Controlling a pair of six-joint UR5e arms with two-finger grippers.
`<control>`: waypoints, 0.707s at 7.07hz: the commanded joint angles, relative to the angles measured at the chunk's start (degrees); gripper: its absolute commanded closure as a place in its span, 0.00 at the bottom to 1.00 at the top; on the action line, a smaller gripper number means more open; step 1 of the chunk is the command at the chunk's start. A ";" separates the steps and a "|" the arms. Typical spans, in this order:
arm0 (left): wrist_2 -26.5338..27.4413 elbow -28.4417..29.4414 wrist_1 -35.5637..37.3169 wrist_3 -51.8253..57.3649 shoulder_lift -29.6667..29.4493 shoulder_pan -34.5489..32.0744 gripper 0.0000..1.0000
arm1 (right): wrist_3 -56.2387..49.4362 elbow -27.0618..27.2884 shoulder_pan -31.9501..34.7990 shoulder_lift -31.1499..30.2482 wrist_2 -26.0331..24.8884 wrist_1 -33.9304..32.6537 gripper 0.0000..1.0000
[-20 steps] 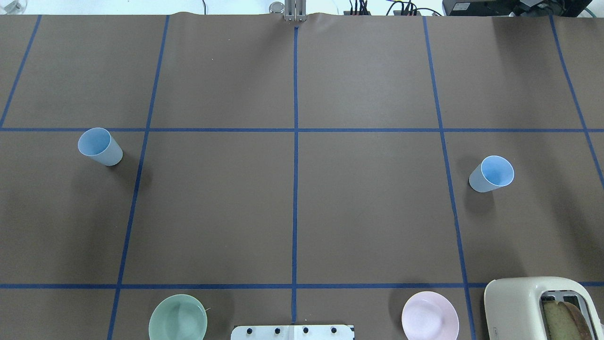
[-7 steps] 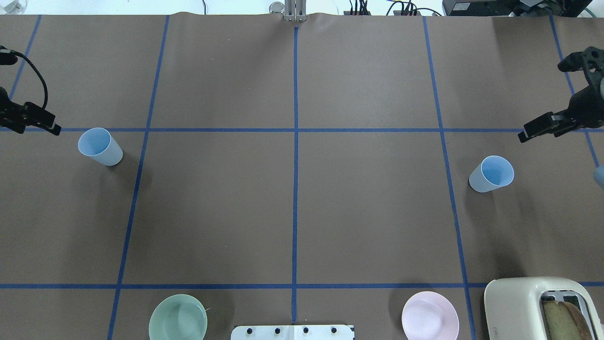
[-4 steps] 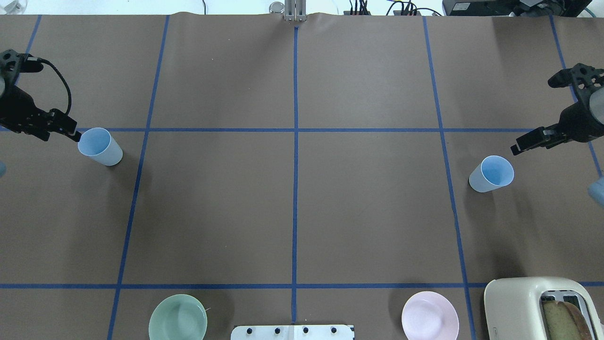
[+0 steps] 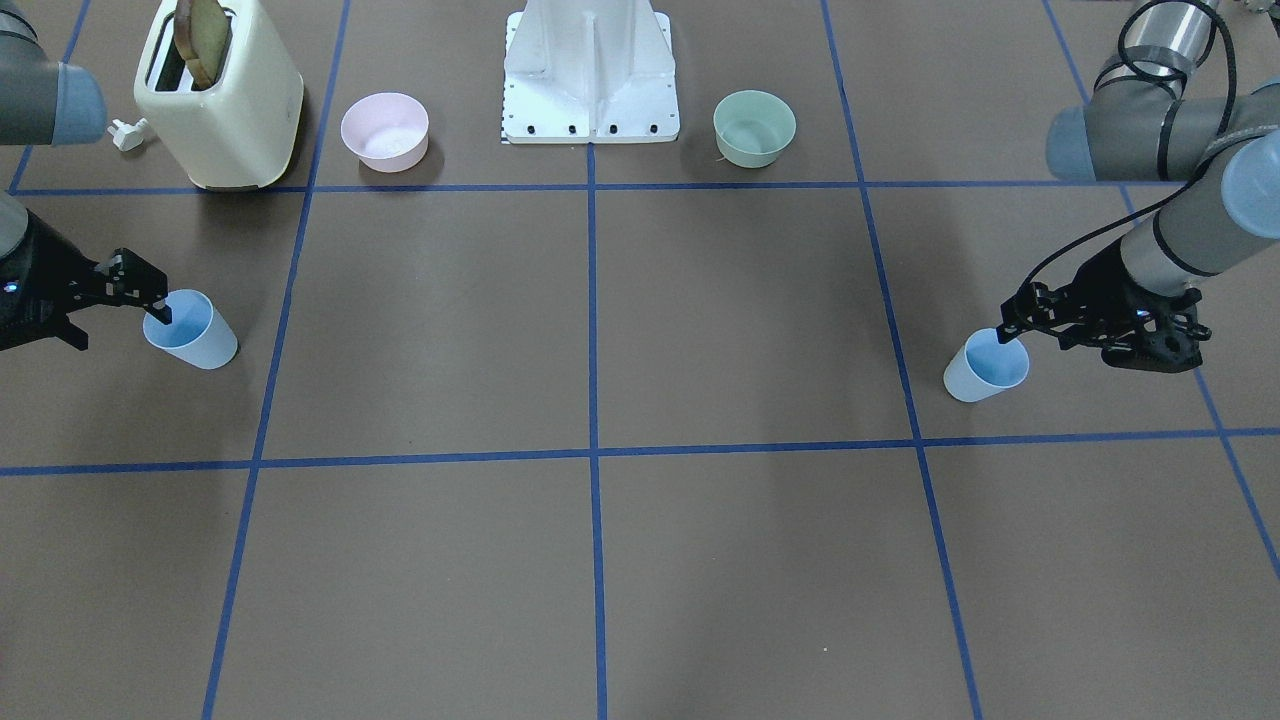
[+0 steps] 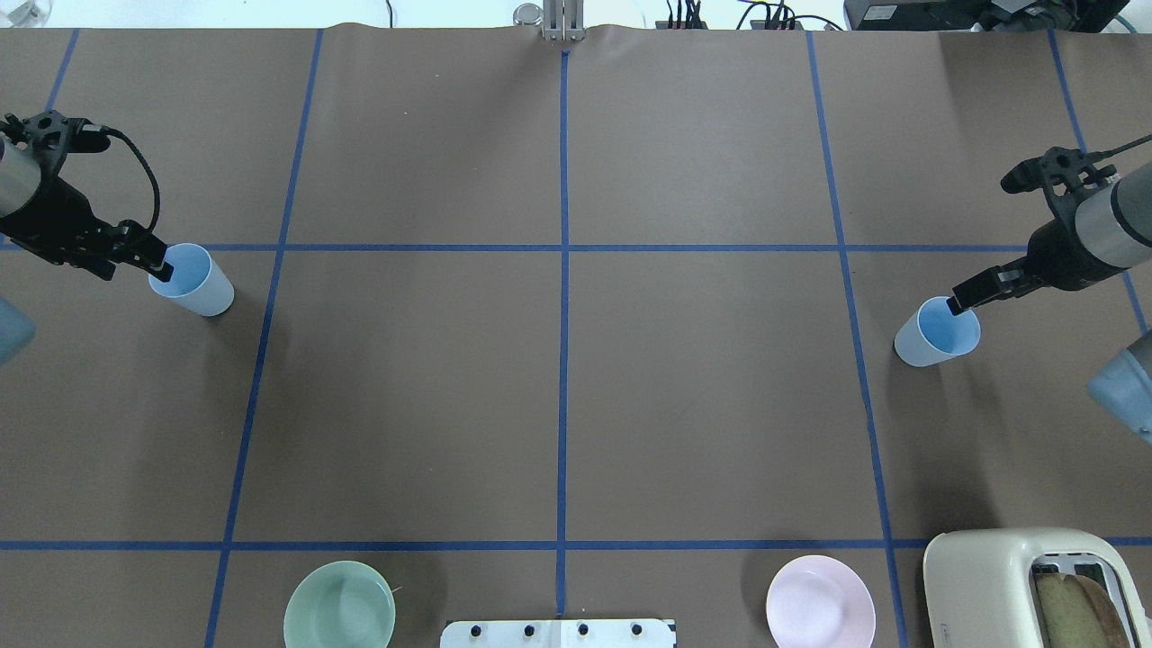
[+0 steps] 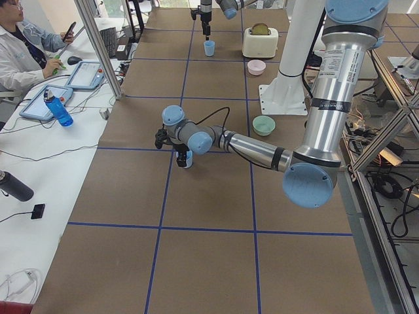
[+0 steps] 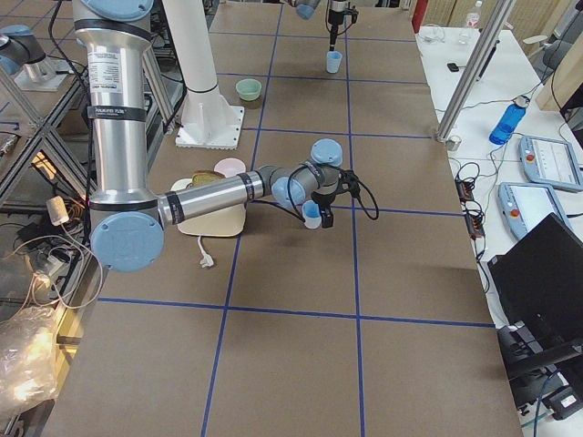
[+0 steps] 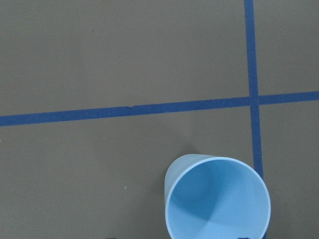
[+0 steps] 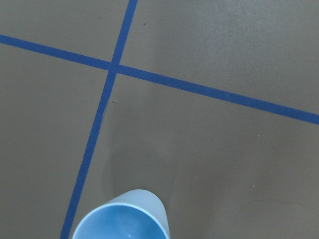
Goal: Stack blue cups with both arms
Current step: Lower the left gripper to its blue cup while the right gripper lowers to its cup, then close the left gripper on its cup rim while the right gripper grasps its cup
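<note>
Two pale blue cups stand upright on the brown table. The left cup (image 5: 191, 281) (image 4: 985, 365) (image 8: 217, 199) has my left gripper (image 5: 158, 262) (image 4: 1014, 325) at its outer rim, open, with one fingertip over the cup mouth. The right cup (image 5: 938, 331) (image 4: 190, 328) (image 9: 121, 218) has my right gripper (image 5: 961, 301) (image 4: 156, 302) at its far rim, one fingertip over the opening; it looks open. Neither cup is lifted. The wrist views show the cups at the bottom edge, with the fingers almost entirely out of frame.
A mint-green bowl (image 5: 339, 616) and a pink bowl (image 5: 820, 614) sit near the white base stand (image 5: 558, 633). A cream toaster (image 5: 1035, 585) with bread stands at the near right. Blue tape lines grid the table. An operator sits beside the far edge.
Both arms came in from the table's sides and moved inward and down to the cups. Their fingertips are now at the rims. The cups have not moved.
</note>
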 commanded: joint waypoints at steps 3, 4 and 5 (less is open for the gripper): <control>-0.07 5.60 -4.81 -0.98 -2.05 1.10 0.22 | -0.09 -0.05 -1.56 0.19 -0.48 -0.09 0.02; -0.07 5.60 -4.81 -0.98 -2.05 1.28 0.28 | -0.27 -0.13 -2.17 0.11 -0.48 -0.09 0.06; -0.25 5.69 -4.81 -0.98 -2.05 1.28 0.29 | -0.44 -0.40 -2.35 0.11 -0.48 -0.09 0.06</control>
